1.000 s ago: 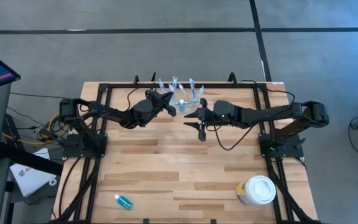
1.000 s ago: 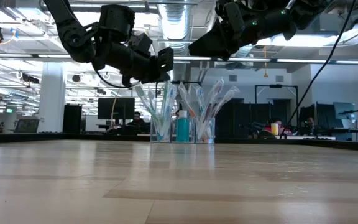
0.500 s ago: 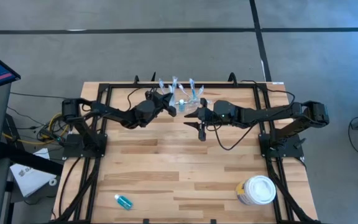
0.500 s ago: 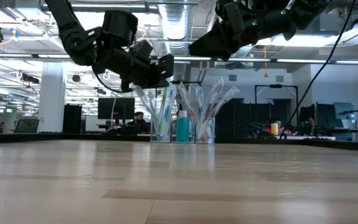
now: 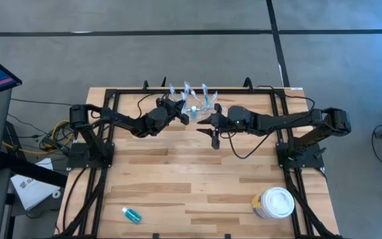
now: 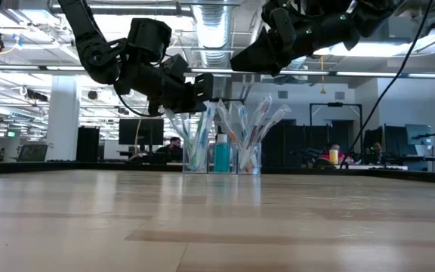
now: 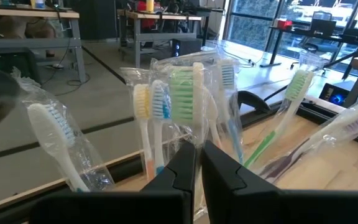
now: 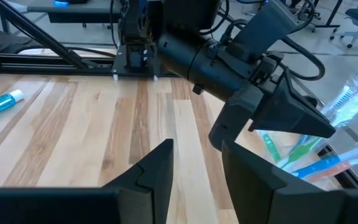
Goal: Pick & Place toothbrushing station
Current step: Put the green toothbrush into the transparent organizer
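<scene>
Both grippers hover at the clear plastic toothbrushing station (image 5: 192,101).
Left gripper (image 7: 197,167) pinched closed on a wrapped toothbrush; right gripper (image 8: 196,163) parted, empty.

The toothbrushing station (image 5: 194,105) stands at the table's (image 5: 178,179) far edge; tub (image 5: 274,203) near right, tube (image 5: 131,214) near left.

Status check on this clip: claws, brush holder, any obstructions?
Left claw shut on a wrapped toothbrush, beside the holder's brushes. Right claw open, empty, above the table. Brush holder at far edge, ungripped. Nothing in the way.
</scene>
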{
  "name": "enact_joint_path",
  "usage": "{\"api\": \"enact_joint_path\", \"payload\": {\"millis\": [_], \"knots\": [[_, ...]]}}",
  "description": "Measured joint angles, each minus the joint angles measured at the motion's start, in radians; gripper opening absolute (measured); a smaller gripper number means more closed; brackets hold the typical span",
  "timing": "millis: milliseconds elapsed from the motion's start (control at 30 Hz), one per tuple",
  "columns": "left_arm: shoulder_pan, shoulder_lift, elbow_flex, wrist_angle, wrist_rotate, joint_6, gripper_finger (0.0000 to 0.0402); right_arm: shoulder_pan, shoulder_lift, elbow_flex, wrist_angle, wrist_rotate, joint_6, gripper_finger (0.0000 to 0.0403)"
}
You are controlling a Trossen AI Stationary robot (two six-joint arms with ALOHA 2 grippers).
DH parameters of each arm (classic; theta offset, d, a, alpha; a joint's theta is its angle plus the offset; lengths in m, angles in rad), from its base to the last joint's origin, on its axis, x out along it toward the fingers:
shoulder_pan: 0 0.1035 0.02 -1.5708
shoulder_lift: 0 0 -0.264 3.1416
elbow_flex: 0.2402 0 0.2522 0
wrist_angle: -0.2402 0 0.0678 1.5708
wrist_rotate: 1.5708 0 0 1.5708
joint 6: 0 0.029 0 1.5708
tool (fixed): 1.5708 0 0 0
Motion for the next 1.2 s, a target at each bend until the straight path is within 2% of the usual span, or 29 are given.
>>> {"api": "enact_joint_path", "payload": {"millis": [533, 1200], "knots": [[0.000, 0.000, 0.000, -0.036, 0.013, 0.001, 0.0008, 0.000, 0.000, 0.000, -0.001, 0.000, 0.001, 0.0127], [0.023, -0.001, 0.000, 0.021, 0.055, -0.002, 0.0073, 0.000, 0.000, 0.000, -0.008, 0.000, -0.001, 0.0127]]}}
